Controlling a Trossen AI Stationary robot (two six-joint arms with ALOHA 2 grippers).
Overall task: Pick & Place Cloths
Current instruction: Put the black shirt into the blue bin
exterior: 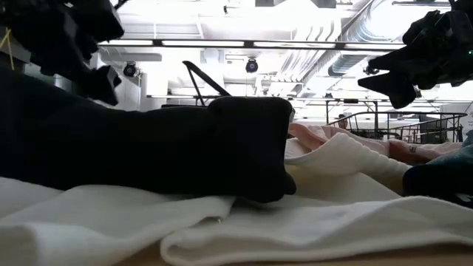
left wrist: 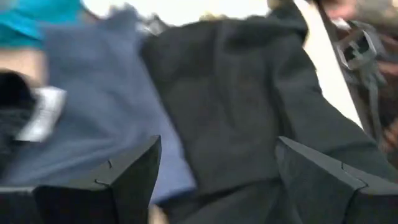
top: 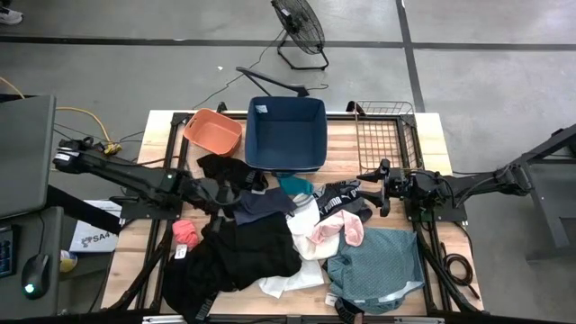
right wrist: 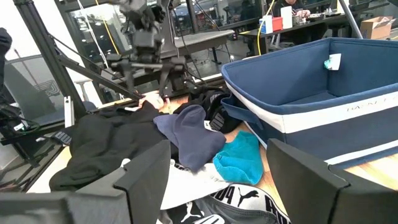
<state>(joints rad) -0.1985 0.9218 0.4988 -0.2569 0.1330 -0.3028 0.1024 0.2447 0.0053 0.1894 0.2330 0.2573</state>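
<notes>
**Soft pile, open claws: notes on the grab**

The cloths (top: 270,247) lie heaped across the middle and near half of the table (top: 432,135), overlapping one another: black pieces on the left, a white one under them, a pale pink one (top: 331,230) and a large teal-green garment (top: 378,268) toward the right. A navy cloth (right wrist: 189,134) and a small bright blue one (right wrist: 239,155) sit just beside the navy tub (top: 286,133). The orange basin (top: 213,131) stands next to the tub; both look empty from above.

The left gripper (left wrist: 214,171) hovers over the black and navy fabric in the left part of the heap, fingers spread wide with nothing between them. The right gripper (right wrist: 217,180) hangs at the right side of the pile, also spread and empty, facing the tub.

We judge these cloths light, limp and non-fragile. They will sag and trail once lifted, and a neighbour lying on top may drag along. We would pinch a raised fold or bunched ridge rather than a flat stretch, pressing down enough to gather fabric between the fingers. The black fold under the left gripper seems a fair spot, though that wrist view is blurred and we cannot tell where one garment ends. Lift high before carrying, so the tail clears the tub's wall.
</notes>
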